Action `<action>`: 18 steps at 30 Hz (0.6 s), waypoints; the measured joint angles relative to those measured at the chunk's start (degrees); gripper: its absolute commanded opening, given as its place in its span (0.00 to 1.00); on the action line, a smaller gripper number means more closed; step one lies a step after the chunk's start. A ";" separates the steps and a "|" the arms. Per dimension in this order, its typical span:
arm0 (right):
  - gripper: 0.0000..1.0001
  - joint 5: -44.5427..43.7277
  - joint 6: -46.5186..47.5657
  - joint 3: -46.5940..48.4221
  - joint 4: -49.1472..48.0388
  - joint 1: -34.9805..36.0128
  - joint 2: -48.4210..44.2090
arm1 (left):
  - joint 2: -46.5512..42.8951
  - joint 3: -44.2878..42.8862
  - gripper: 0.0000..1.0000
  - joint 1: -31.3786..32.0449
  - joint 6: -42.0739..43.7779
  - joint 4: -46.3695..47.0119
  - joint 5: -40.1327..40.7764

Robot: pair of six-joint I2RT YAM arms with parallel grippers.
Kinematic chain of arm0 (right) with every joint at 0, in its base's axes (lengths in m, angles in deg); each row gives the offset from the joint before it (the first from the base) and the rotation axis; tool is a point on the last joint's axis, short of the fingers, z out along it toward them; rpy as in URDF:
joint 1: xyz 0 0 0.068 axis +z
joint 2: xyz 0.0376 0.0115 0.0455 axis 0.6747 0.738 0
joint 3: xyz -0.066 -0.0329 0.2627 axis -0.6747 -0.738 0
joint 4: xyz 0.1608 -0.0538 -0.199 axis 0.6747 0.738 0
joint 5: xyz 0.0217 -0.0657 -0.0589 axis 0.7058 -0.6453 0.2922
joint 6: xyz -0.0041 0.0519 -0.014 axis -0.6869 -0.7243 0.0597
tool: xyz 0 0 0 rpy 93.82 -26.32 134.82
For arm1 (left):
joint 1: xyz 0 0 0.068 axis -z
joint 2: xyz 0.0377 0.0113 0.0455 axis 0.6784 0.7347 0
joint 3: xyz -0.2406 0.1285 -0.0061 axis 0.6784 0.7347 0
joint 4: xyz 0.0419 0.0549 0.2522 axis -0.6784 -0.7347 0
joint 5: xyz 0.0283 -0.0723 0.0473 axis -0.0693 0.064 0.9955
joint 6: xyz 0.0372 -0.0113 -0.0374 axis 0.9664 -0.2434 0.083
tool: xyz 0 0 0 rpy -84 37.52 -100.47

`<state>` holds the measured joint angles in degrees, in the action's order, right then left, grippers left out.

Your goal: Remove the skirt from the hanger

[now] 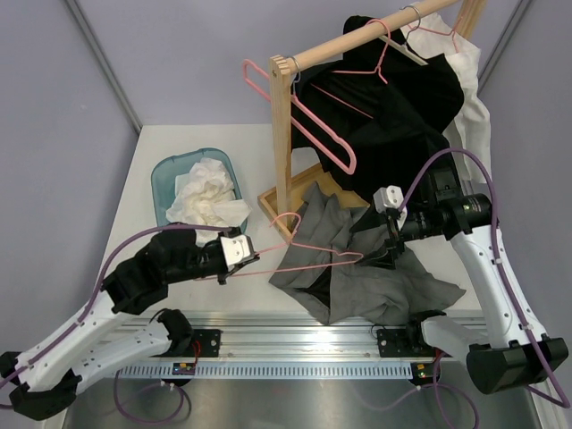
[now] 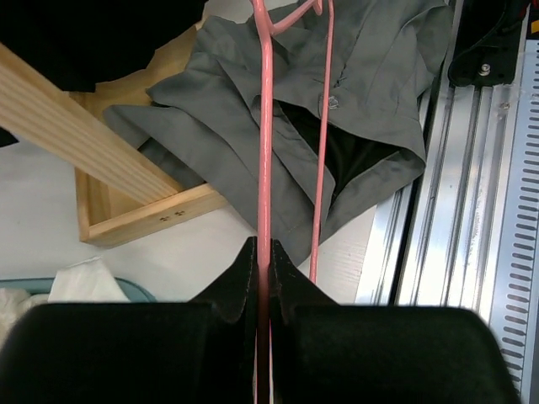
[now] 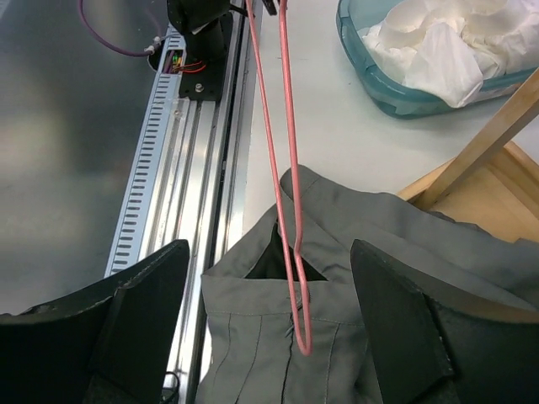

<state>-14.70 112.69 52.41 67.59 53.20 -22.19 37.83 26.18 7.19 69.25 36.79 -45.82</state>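
My left end effector [image 2: 263, 252] clamped on pink hanger [image 2: 264, 126]; right end effector [image 3: 269, 252] wide, empty, over grey skirt [image 3: 421, 278]. Hanger tip clear of waistband [image 3: 244, 299]: I judge removal finished, no pull-out left.

In the right wrist view the skirt [image 3: 379, 219] is cut off at 6 o'clock and the bin [image 3: 379, 88] at 1 o'clock. In the left wrist view the hanger [image 2: 265, 126] is cut off at 12 o'clock. Its near end is hidden at 6 o'clock between the closed jaws of the left gripper [image 2: 263, 252]. From above, part of the skirt is hidden under the right arm [image 1: 487, 268].
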 measured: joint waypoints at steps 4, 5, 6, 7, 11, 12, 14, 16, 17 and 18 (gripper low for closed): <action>0.85 -0.22 1.66 0.02 1.16 0.00 2.43 | 4.17 0.04 0.00 -0.13 0.07 4.44 -2.58; 0.84 -0.31 2.64 0.04 1.44 0.00 3.08 | 4.76 0.07 0.00 -0.28 0.15 5.05 -3.06; 0.84 -0.42 3.58 0.07 1.57 0.00 3.56 | 5.40 0.07 0.00 -0.48 0.22 5.75 -3.65; 0.83 -0.68 5.03 0.07 1.62 0.00 4.24 | 5.86 0.04 0.00 -0.74 0.24 6.27 -4.17; 0.80 -2.36 9.31 -0.35 1.60 0.00 6.43 | 6.47 0.04 0.00 -2.56 0.26 8.11 -6.38; 0.79 -2.80 9.57 -0.81 1.57 0.00 6.54 | 6.45 0.04 0.00 -3.21 0.22 8.74 -6.97; 0.77 -3.98 9.49 -2.49 1.64 0.00 6.29 | 6.34 0.04 0.00 -4.57 0.11 10.03 -8.28; 0.74 -5.44 8.74 -4.20 1.60 0.00 5.92 | 6.27 0.04 0.00 -5.81 -0.20 11.26 -9.66; 0.70 -6.10 8.31 -4.79 1.60 0.00 5.75 | 6.27 0.07 0.00 -6.43 -0.46 11.96 -10.25; 0.66 -6.40 8.00 -5.09 1.60 0.00 5.66 | 6.27 0.07 0.00 -6.97 -0.66 12.59 -10.91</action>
<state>-21.10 120.69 47.32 69.19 53.20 -16.53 44.10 26.24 0.22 68.59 49.38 -56.73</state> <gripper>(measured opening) 0.730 0.028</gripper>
